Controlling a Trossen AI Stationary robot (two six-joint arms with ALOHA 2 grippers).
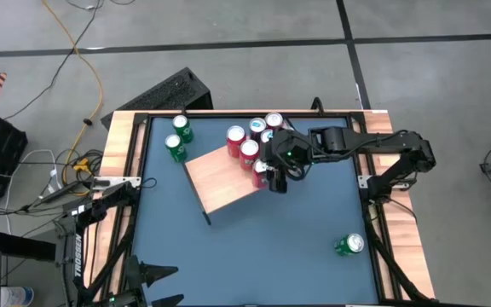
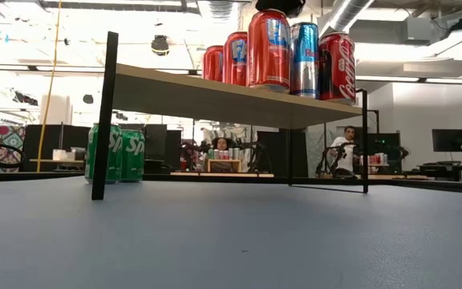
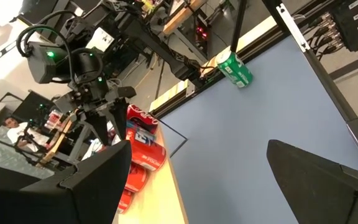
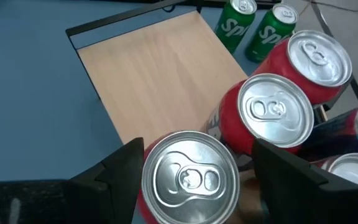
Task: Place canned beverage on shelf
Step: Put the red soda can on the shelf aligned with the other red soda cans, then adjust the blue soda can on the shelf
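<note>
Right gripper straddles the red can at bottom centre, standing on the shelf edge, fingers spread either side, contact unclear; I'd lift straight up so it doesn't tip into neighbouring cans; left gripper idle, spread.

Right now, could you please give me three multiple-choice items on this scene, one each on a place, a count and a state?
1. Where is the lone green can?
A on the shelf
B on the table, near its right edge
C in the left gripper

2. How many green cans are there?
A one
B three
C five

3. The left gripper is:
A open
B shut on a can
C shut, empty

Answers:
1 B: the high view shows it on the table, apart from the shelf.
2 B: two more stand beside the shelf.
3 A: its fingers stand wide apart, nothing between.
</note>
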